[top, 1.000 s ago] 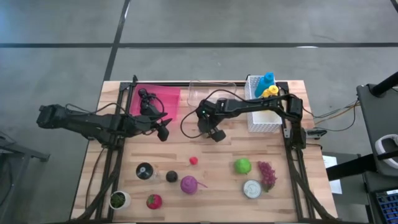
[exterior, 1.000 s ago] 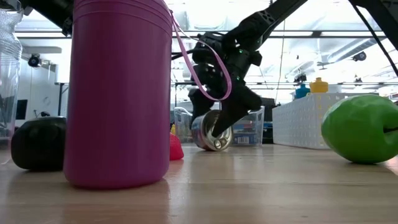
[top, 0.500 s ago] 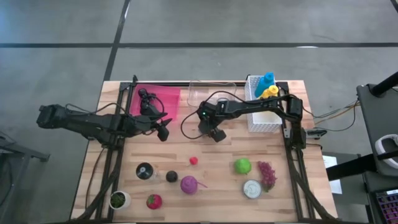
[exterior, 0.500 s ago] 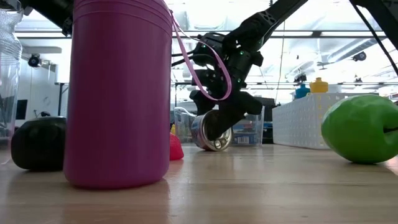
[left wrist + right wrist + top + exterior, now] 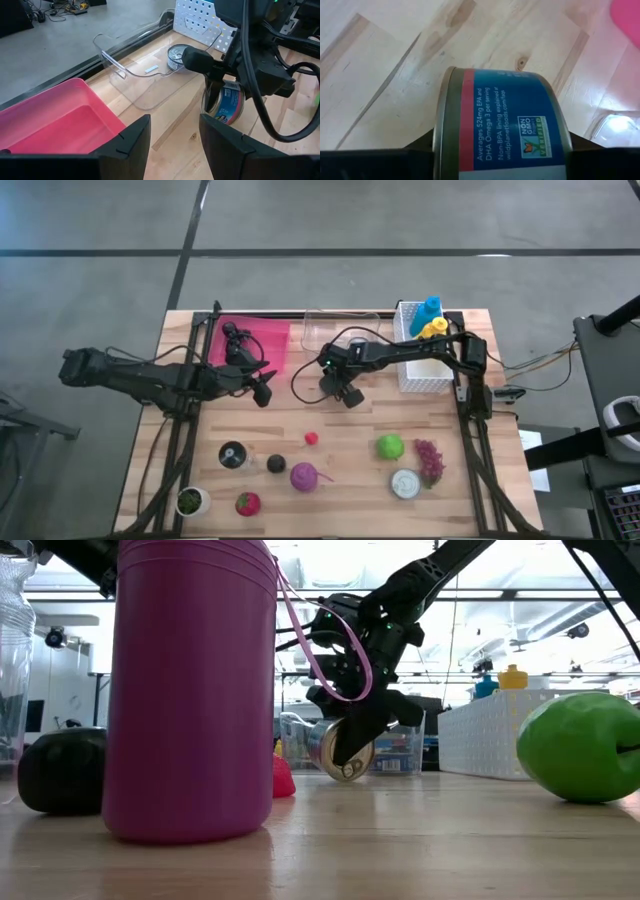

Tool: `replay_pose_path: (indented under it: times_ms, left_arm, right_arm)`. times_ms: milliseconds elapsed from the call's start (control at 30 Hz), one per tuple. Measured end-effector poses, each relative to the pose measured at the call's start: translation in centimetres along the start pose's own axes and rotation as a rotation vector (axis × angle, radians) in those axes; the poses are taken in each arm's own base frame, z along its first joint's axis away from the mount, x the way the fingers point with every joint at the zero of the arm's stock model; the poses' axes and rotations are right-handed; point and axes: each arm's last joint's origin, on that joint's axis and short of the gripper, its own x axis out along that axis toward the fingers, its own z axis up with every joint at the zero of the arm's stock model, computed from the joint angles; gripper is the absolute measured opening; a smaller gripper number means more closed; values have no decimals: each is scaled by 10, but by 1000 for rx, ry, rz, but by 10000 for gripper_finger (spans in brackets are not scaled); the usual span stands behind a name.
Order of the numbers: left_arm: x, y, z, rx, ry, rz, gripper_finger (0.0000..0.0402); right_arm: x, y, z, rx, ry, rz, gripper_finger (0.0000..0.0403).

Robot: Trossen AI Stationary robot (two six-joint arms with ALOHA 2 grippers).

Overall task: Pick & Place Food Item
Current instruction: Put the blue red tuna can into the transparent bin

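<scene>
Jaws of your right gripper (image 5: 352, 745) are clamped on the blue-labelled round metal tin (image 5: 502, 132), tilted on its edge on the wooden counter (image 5: 350, 430), just beside the clear plastic tray (image 5: 137, 75); your left gripper (image 5: 262, 388) hovers nearby with jaws apart, by the pink bin (image 5: 255, 340).

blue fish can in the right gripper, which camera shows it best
The right wrist view: the blue fish can fills it, label readable. The left wrist view shows it partly behind the right gripper; the low view shows one end; the high view hides it.
</scene>
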Motion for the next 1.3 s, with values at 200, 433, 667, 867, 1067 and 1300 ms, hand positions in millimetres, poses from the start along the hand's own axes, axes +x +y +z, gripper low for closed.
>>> replay_pose_path:
  times_ms: [200, 433, 667, 867, 1067, 1300]
  left_arm:
    - [0, 0, 0, 0, 0, 0, 171]
    - [0, 0, 0, 1, 1, 0, 174]
    - [0, 0, 0, 1, 2, 1, 170]
    - [0, 0, 0, 2, 3, 1, 171]
    - [0, 0, -1, 5, 7, 4, 173]
    - [0, 0, -1, 6, 8, 4, 169]
  right_arm:
    - [0, 1, 1, 5, -2, 2, 166]
    - [-24, 6, 15, 92, -56, -29, 163]
    - [-54, 24, 27, 131, -118, -42, 173]
    - [-67, 33, 32, 150, -173, -61, 171]
    - [-74, 41, 28, 147, -210, -81, 174]
    - [-87, 44, 25, 199, -263, -108, 171]
